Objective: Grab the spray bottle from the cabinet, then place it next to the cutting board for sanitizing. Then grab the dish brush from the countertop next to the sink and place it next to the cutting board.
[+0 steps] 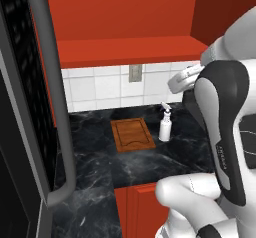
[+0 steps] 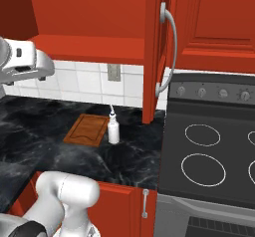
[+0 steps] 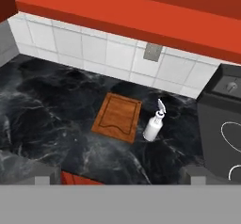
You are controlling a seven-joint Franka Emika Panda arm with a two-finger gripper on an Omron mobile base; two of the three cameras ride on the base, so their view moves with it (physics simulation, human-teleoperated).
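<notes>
The white spray bottle (image 1: 165, 127) (image 2: 113, 129) (image 3: 154, 125) stands upright on the black marble countertop (image 1: 150, 167) (image 3: 47, 115), just right of the brown cutting board (image 1: 132, 134) (image 2: 87, 129) (image 3: 117, 117) and close beside it. Above them the red cabinet (image 1: 130, 49) (image 2: 94, 47) is open, showing its plain shelf. My gripper (image 3: 120, 178) hangs high over the counter's front edge, well clear of the bottle. It is open, its tips set wide apart with nothing between them.
The cabinet's open door (image 2: 155, 52) with its grey handle juts out over the counter to the right of the bottle. A black stove (image 2: 209, 151) (image 3: 221, 119) borders the counter on the right. A dark panel with a grey bar handle (image 1: 30, 107) stands close on the left.
</notes>
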